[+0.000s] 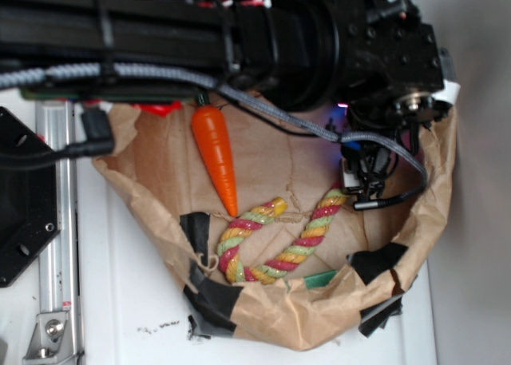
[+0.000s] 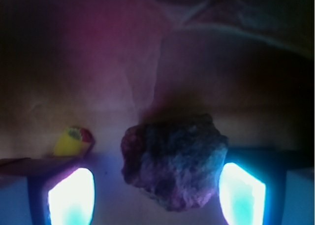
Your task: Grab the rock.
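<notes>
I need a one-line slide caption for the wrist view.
Open claw straddles the rock on brown paper; rope end at left.

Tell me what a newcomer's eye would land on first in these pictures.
In the exterior view, the bright orange carrot lies on crumpled brown paper, with a colourful twisted rope curled below it. In the wrist view, a rough dark rock fills the middle, sitting between the hand's two glowing fingers, nearer the right one.
</notes>
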